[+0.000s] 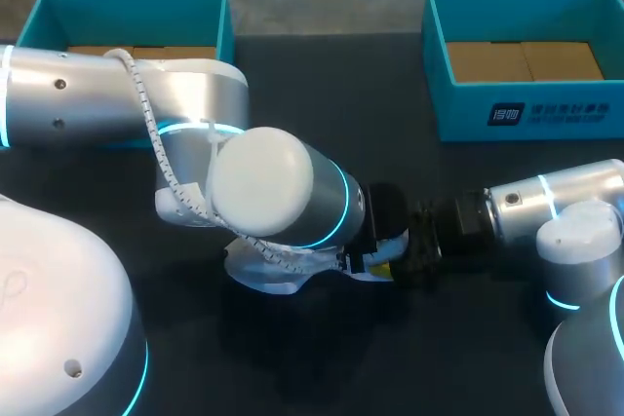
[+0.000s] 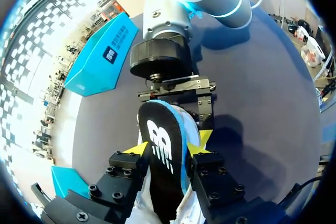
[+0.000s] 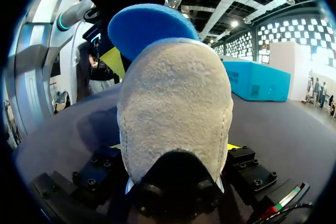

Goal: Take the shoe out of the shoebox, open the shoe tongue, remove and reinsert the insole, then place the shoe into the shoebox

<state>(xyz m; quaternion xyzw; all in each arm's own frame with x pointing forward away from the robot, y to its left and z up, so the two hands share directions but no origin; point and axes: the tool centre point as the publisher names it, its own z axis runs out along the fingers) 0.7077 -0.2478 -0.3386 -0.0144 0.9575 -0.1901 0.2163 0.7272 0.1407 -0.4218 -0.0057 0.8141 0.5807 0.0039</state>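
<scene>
Altogether one shoe (image 3: 176, 108), one insole (image 2: 163, 156) and two shoeboxes (image 1: 127, 15) (image 1: 458, 109) show.

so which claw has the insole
The left claw: it clamps the black insole from both sides. The right claw holds the beige shoe instead.

My left arm (image 1: 117, 94) is coming in from the left side, its big elbow joint sitting over mid-table and the wrist pointing right. I'm reading the left gripper (image 2: 170, 144) as pinching the insole (image 2: 163, 166) from both sides, with the yellow fingertips (image 2: 137, 148) pressing its edges. My right arm (image 1: 575, 202) is lying low from the right, wrist pointing left. The right gripper (image 3: 173, 146) is clamping the shoe (image 3: 176, 93) between both fingers. The two grippers are facing each other nose to nose, very close.
</scene>
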